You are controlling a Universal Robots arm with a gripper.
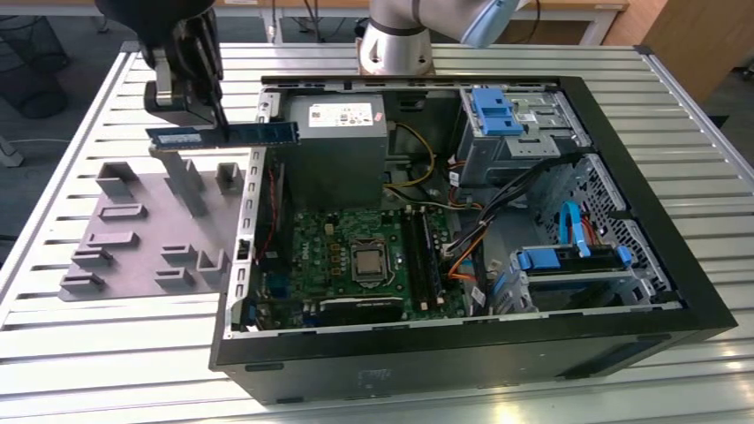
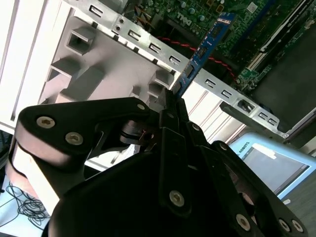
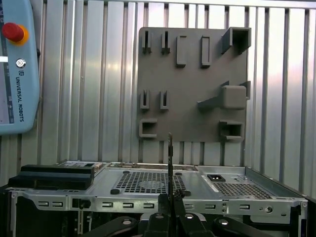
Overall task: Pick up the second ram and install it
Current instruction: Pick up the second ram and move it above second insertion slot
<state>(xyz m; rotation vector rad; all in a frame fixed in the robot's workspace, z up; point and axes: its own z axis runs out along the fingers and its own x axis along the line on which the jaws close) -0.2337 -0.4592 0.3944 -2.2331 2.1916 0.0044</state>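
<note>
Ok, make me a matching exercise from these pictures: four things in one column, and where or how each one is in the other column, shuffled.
1 second ram
2 claw
3 grey holder tray
4 motherboard

A flat on the slatted table
B inside the open computer case
C clamped shut
D held level in the air

Pairs: 1-D, 2-C, 3-A, 4-B

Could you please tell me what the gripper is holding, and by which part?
The gripper holds the second ram, a thin blue circuit-board strip, pinched near its middle.
</note>
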